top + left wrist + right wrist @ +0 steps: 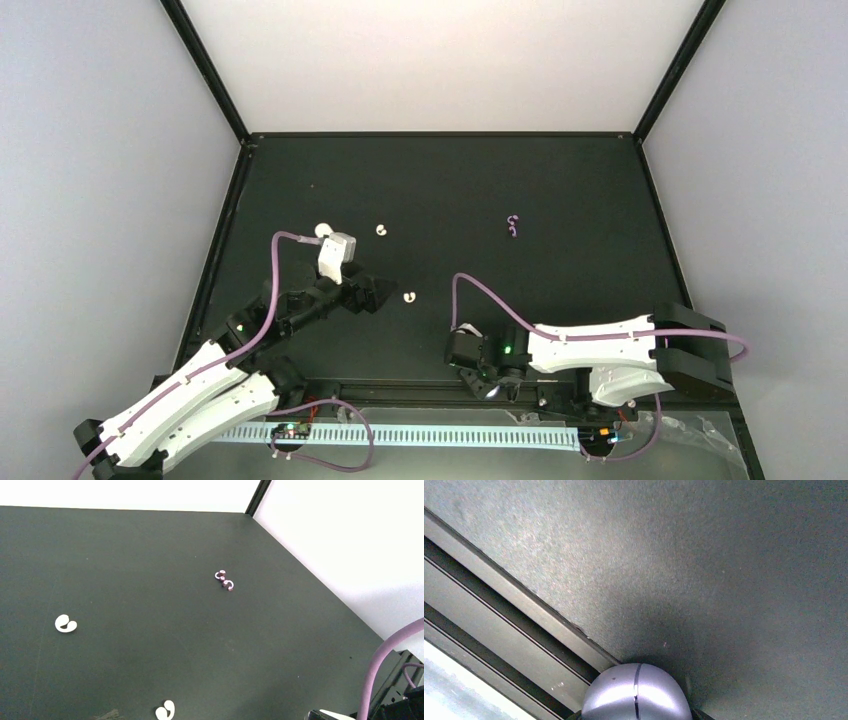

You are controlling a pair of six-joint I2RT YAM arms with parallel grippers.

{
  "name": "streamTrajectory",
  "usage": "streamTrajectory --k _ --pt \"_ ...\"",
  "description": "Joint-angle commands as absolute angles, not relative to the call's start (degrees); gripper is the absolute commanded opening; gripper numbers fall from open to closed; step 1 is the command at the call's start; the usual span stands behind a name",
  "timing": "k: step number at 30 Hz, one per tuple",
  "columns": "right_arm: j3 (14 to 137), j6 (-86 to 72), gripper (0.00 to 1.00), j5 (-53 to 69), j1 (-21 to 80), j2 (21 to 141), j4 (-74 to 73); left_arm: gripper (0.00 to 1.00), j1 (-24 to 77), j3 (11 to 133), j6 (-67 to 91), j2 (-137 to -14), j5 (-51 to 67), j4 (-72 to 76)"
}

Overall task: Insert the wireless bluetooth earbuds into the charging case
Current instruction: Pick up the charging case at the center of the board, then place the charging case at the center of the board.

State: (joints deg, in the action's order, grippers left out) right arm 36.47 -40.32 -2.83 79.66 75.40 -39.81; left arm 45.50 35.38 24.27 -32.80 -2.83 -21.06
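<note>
Top external view showed two lilac earbuds [513, 226] touching on the table [580, 180], their pair's long axis running away from the arms, a white earbud [382, 229] well left, the left gripper [380, 293] stretched forward with jaws released, and the right gripper [487, 383] folded at the near edge by the silvery charging case [636, 692], seam upright, its grip impossible to tell.

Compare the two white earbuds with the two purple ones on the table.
Colour: the far white earbud and the near white earbud are white; the purple earbuds are lilac. Spacing: the white two lie well apart; the purple two sit close together. All four are tiny curled buds lying loose on the table.
</note>
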Motion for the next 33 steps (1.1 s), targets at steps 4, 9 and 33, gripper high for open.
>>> streamTrajectory --k 4,9,33 --pt "40.5 -41.2 0.46 -12.0 79.7 74.2 -38.8 0.99 45.7 35.5 24.6 -33.3 -3.9 -21.3" --pt "41.0 -38.4 0.42 -14.7 74.7 74.9 -36.1 0.99 45.7 35.7 24.4 -33.5 -4.0 -21.3" --pt "54.9 -22.5 0.58 -9.0 56.4 93.1 -30.5 0.99 45.7 35.5 24.1 -33.3 -4.0 -22.0"
